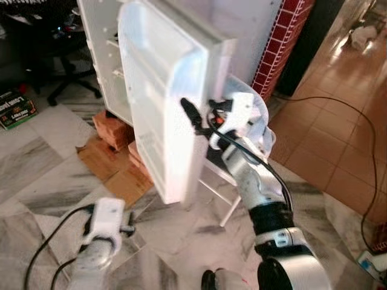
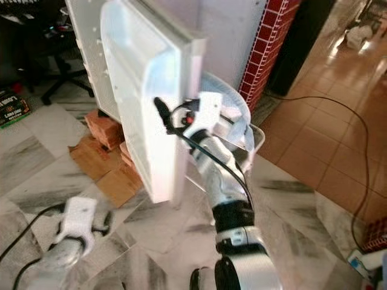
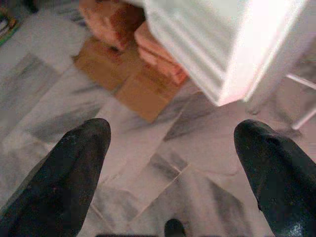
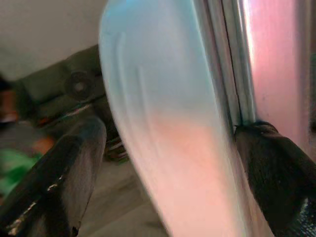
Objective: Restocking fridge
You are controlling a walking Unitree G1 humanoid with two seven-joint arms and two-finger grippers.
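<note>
The white fridge door (image 1: 163, 103) stands swung out towards me, its moulded inner liner facing left. My right gripper (image 4: 168, 148) is raised at the door's free edge and is open. The edge runs between its two black fingers (image 1: 190, 113), and one finger rests against the seal groove. My left gripper (image 3: 173, 143) hangs low over the marble floor, open, with nothing between its fingers. Its white wrist (image 1: 109, 220) is at the lower left. The fridge cabinet (image 1: 100, 54) stands behind the door.
Bricks (image 1: 112, 128) and flattened cardboard (image 1: 109, 166) lie under the fridge. A white wire stand (image 1: 227, 202) is right of the door. An office chair (image 1: 63, 72) stands at back left and a red tiled pillar (image 1: 281, 42) at back right. A black cable (image 1: 366, 163) crosses the brown tiles.
</note>
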